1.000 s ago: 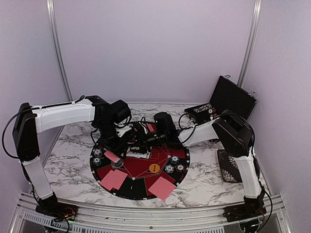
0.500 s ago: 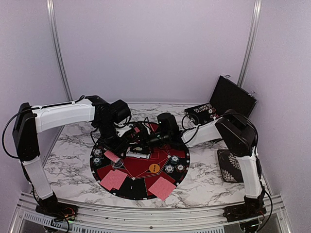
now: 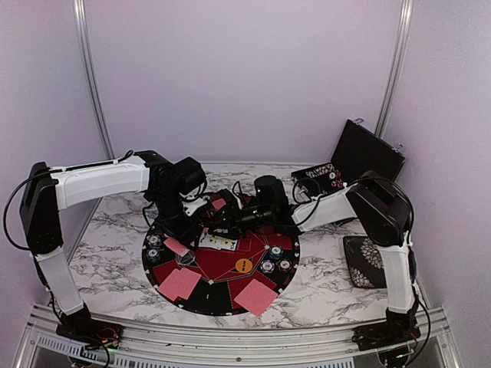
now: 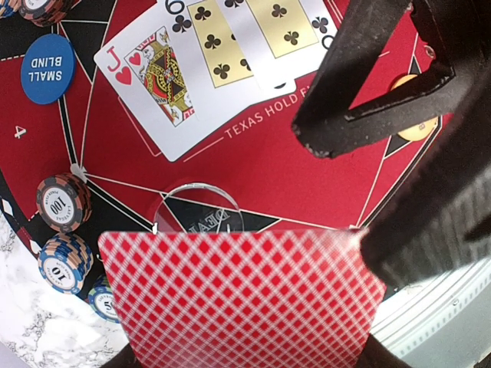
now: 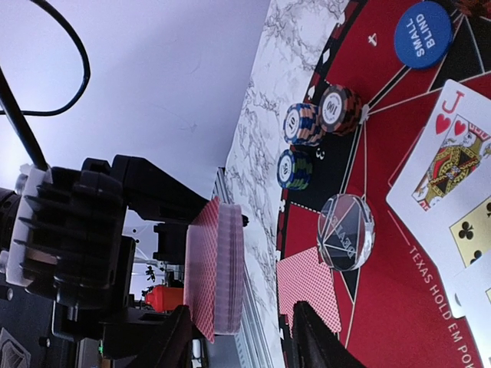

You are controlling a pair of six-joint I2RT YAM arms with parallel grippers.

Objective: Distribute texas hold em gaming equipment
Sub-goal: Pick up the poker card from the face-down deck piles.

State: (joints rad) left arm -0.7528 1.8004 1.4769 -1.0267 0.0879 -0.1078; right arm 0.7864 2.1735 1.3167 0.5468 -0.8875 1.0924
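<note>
My left gripper (image 3: 182, 239) is shut on a deck of pink-red-backed cards (image 4: 238, 299) and holds it over the left side of the round poker mat (image 3: 230, 305). My right gripper (image 3: 223, 221) is open and empty over the mat's far middle, its fingers (image 5: 313, 337) facing the deck (image 5: 219, 268). Face-up cards, a jack of hearts (image 4: 157, 77) and clubs cards (image 4: 219, 42), lie at the mat's middle. Chip stacks (image 4: 63, 201), a blue small-blind disc (image 4: 47, 67), a clear dealer button (image 4: 198, 215) and an orange disc (image 3: 244, 266) sit on the mat.
Face-down cards lie on the mat's near side (image 3: 179, 283) and near right (image 3: 255, 297). More chip stacks (image 3: 274, 259) stand at the mat's right. The open black case (image 3: 360, 161) is at the back right. The dark flower-patterned tray (image 3: 360, 262) is by the right arm.
My right arm has drawn back a little to the right, uncovering the face-up cards at the mat's middle. My left arm and the deck have stayed put.
</note>
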